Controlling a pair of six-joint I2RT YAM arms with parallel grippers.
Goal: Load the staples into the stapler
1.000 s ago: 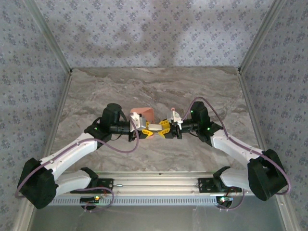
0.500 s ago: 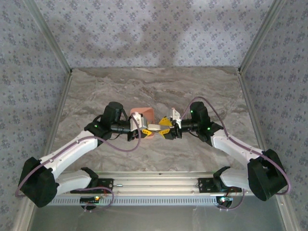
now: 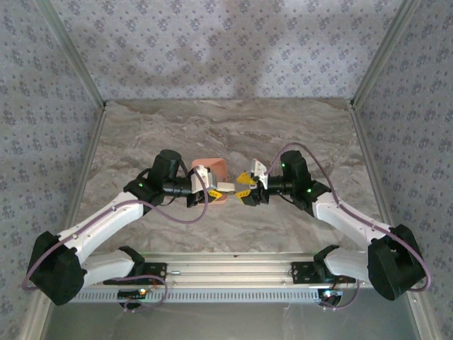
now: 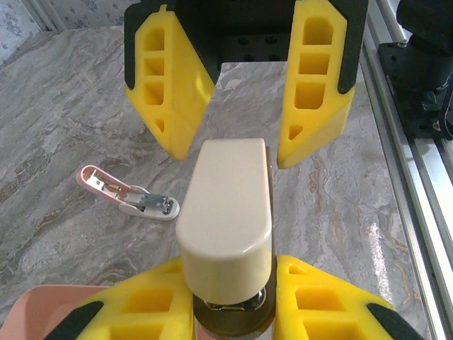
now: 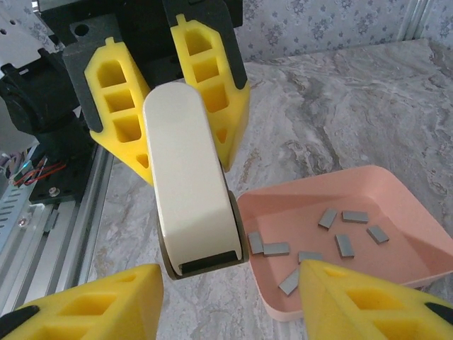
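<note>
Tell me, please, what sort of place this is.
Probably a robot test cell, not a home: two robot arms bolted to a metal rail, a marble-patterned tabletop, and patterned wall panels in aluminium frames enclosing it.

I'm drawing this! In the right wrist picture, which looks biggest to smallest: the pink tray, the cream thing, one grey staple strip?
First: pink tray, clearly biggest; second: cream thing, though it is nearer.
Last: grey staple strip, clearly smallest.
</note>
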